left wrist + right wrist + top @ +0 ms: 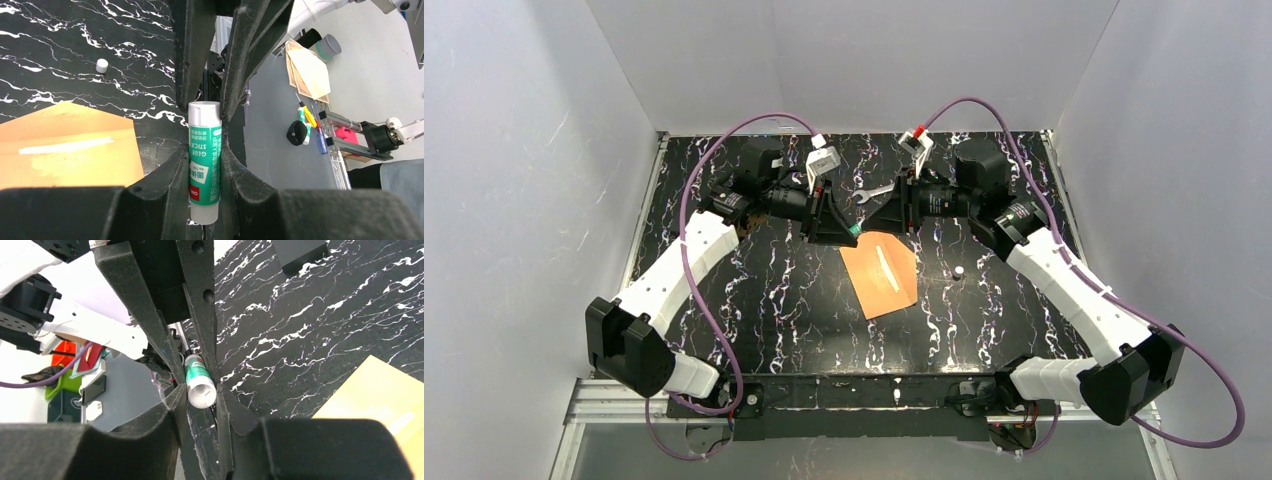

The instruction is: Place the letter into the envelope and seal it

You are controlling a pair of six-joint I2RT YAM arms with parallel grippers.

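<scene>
- Orange-brown kraft paper envelope [894, 295] lies flat nearest my bases, about the middle of the black marbled table [764, 290], with a pale streak [886, 270] across its face.
- I see no pale bordered letter in any view. I judge it is tucked inside, so the inserting looks done.
- At 3 o'clock from the envelope, and apart from it, stands a small white cylinder [959, 271], probably the stick's cap.
- At 12 o'clock, beyond the envelope, my left gripper [205, 172] pinches a green-labelled white glue stick [205, 150] by its body.
- From 1 o'clock my right gripper [201, 399] meets it tip to tip, its fingers pressed against the stick's white end.
- I cannot tell whether the flap is stuck down. Sealing is what I judge remains: glue the flap, fold it and press.
</scene>
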